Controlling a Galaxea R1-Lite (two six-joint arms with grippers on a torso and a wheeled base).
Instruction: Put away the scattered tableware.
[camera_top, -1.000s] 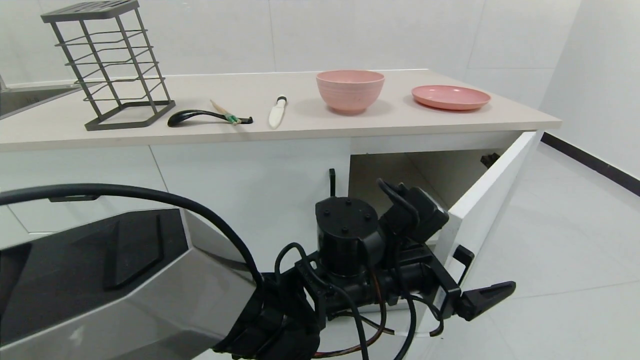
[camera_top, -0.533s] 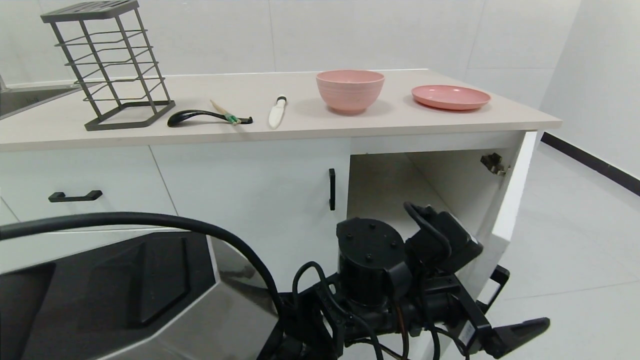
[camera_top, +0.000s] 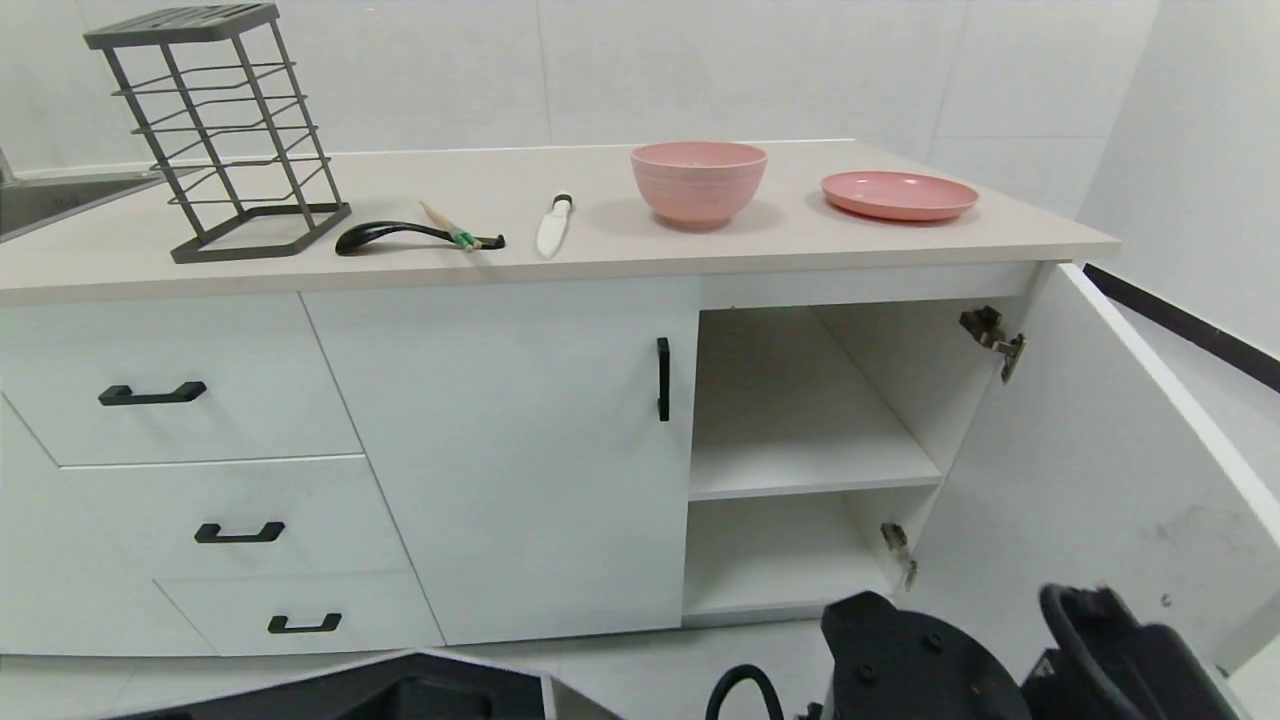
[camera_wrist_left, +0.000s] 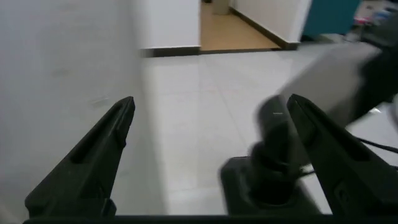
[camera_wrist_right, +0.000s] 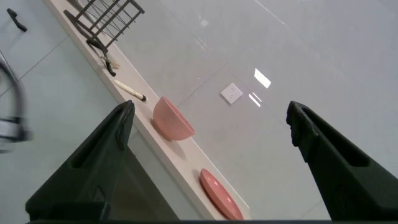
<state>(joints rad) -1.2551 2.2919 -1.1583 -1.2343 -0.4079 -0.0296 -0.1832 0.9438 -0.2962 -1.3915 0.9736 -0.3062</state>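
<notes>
Scattered tableware lies on the beige counter (camera_top: 560, 262): a black spoon (camera_top: 380, 236), chopsticks (camera_top: 447, 225), a white knife (camera_top: 553, 225), a pink bowl (camera_top: 698, 181) and a pink plate (camera_top: 899, 194). In the right wrist view my right gripper (camera_wrist_right: 211, 111) is open and holds nothing. It looks from just above the counter top at the bowl (camera_wrist_right: 171, 119), plate (camera_wrist_right: 219, 193) and knife (camera_wrist_right: 129, 89). My left gripper (camera_wrist_left: 211, 102) is open and holds nothing, facing out across the tiled floor (camera_wrist_left: 199, 81).
A dark wire rack (camera_top: 222, 130) stands at the counter's left end. Below, the right cabinet door (camera_top: 1080, 480) is swung wide, showing a bare shelf (camera_top: 800, 470). The left cabinet door (camera_top: 520, 450) is closed, and drawers (camera_top: 150, 393) sit further left. A sink (camera_top: 50, 195) is at far left.
The cabinet door has swung from partly open to wide open. The arm and its gripper have moved right, mostly out of the head view. The tableware has not moved.
</notes>
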